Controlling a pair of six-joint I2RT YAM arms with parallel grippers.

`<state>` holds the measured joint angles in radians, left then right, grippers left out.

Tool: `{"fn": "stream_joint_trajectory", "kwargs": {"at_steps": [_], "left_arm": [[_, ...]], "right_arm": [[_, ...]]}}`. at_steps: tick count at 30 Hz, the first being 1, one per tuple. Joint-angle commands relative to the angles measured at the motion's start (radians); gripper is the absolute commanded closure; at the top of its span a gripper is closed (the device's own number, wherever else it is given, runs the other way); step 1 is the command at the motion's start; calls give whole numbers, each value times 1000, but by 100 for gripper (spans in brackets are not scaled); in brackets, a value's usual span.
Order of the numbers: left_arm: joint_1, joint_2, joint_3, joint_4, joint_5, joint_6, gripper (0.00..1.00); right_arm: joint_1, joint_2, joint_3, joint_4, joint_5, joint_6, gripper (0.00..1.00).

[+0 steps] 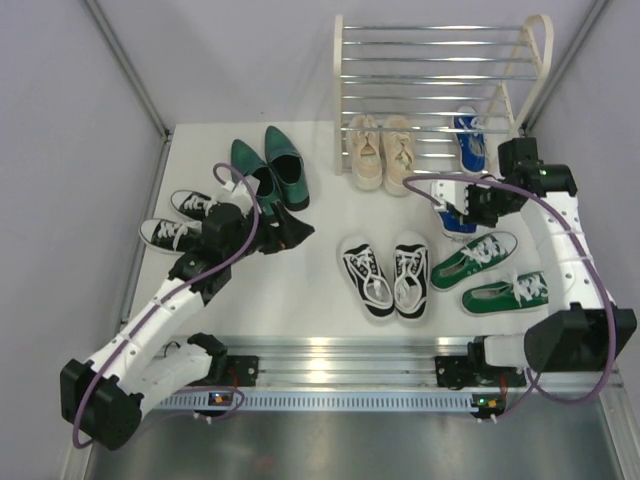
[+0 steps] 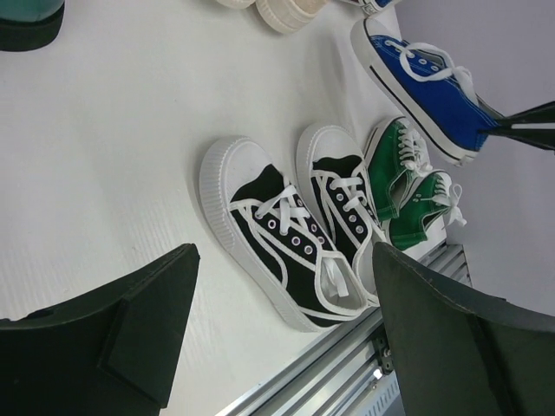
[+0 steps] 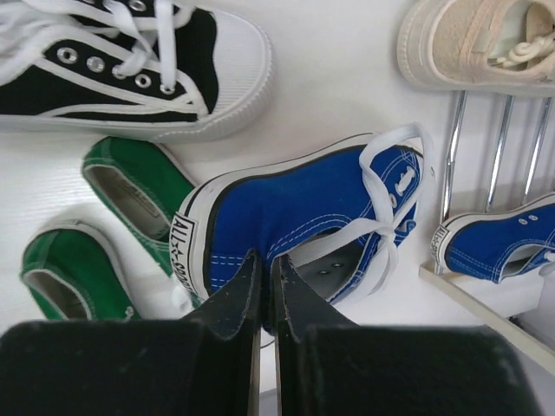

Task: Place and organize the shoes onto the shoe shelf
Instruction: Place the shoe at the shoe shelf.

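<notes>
The right hand (image 3: 264, 264) has its fingers pressed almost together, pinching the side wall of a blue sneaker (image 3: 303, 204) at its opening. This shoe is just in front of the shelf (image 1: 430, 60). Its mate (image 3: 494, 238) lies on the lowest chrome bars, beside the beige pair (image 1: 380, 150). The left hand (image 2: 282, 260) is spread wide and holds nothing, hovering over the white desk (image 1: 320, 290) near the black-and-white pair (image 2: 295, 234). The green sneakers (image 1: 490, 275) lie on the desk just beside that pair.
</notes>
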<state>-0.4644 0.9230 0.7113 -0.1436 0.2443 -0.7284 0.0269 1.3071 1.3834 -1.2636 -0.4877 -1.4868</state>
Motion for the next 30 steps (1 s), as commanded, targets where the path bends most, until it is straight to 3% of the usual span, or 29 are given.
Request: {"fn": "stream_joint_trajectory", "kwargs": {"at_steps": [1, 10, 30], "left_arm": [[6, -39, -3, 15, -13, 21, 14], [6, -79, -26, 1, -23, 18, 14], [6, -55, -24, 7, -28, 11, 14]], "right_arm": [[-18, 53, 74, 191, -8, -64, 100], [-16, 205, 83, 521, 21, -37, 100], [-2, 458, 85, 1036, 84, -20, 100]]}}
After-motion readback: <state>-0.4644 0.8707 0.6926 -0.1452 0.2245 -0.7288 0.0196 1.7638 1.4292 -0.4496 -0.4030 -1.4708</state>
